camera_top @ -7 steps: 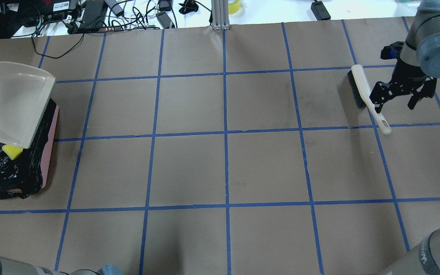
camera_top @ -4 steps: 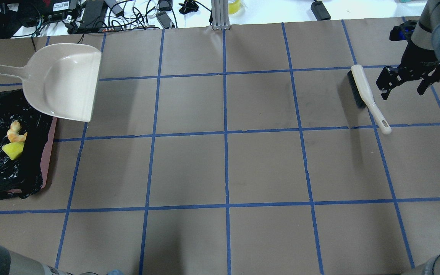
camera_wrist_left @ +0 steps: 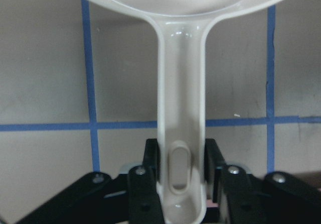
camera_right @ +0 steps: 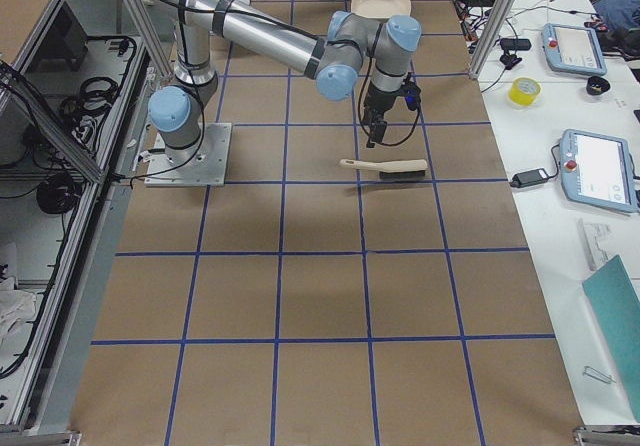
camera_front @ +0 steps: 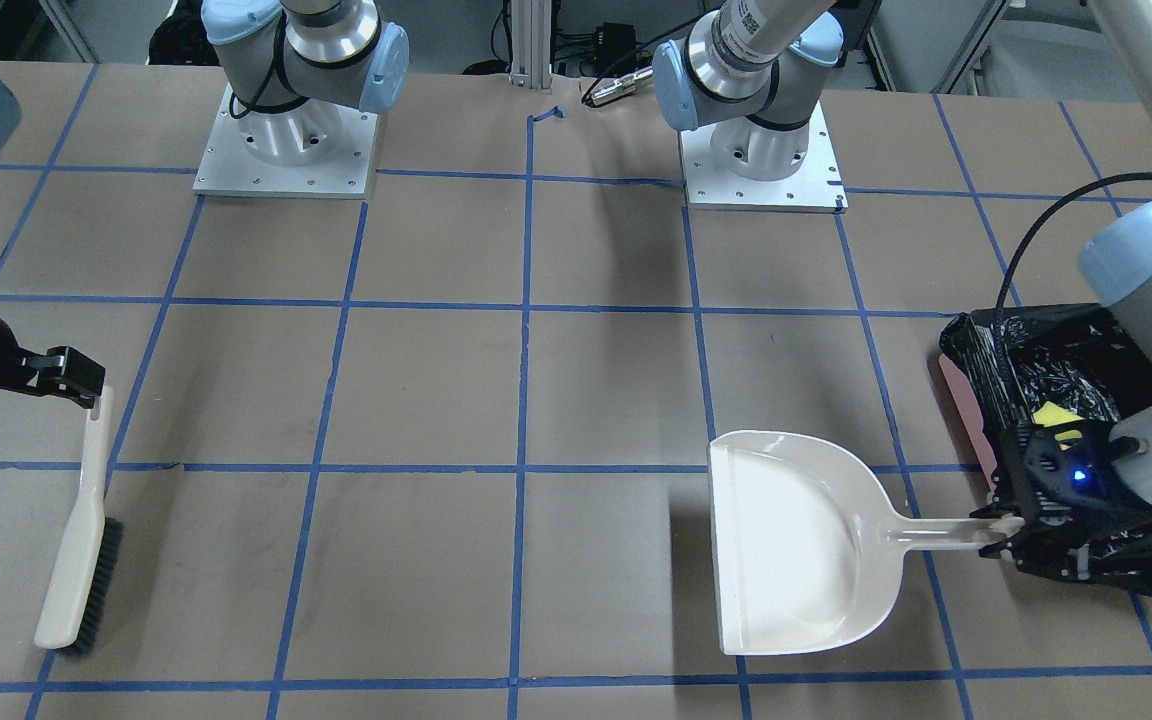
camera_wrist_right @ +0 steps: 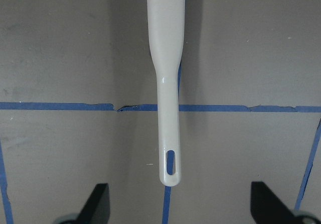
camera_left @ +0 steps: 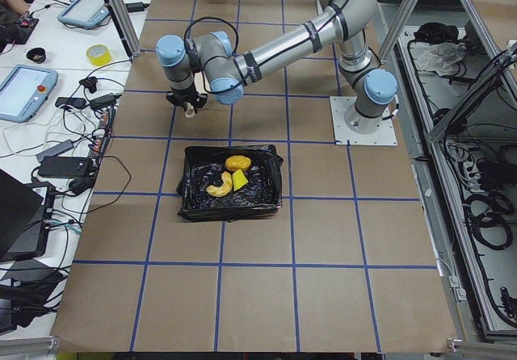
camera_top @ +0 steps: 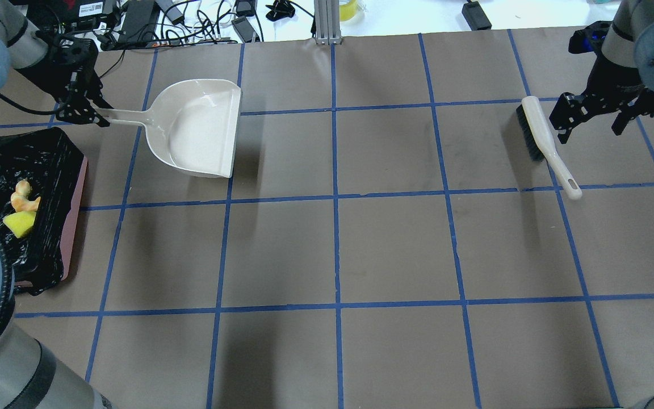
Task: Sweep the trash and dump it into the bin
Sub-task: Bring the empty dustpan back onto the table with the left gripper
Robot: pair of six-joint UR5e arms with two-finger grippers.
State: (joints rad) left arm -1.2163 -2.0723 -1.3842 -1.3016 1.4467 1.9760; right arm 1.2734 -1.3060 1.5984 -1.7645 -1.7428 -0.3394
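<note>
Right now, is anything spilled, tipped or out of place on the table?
Nothing stands out. All three trash pieces lie inside the bin, none on the table. The left gripper holds the empty dustpan by its handle, and the brush lies flat beneath the open right gripper.

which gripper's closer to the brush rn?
Right. The right gripper is open over the handle end of the brush, not gripping it. The left gripper is across the table, shut on the dustpan handle near the bin.
</note>
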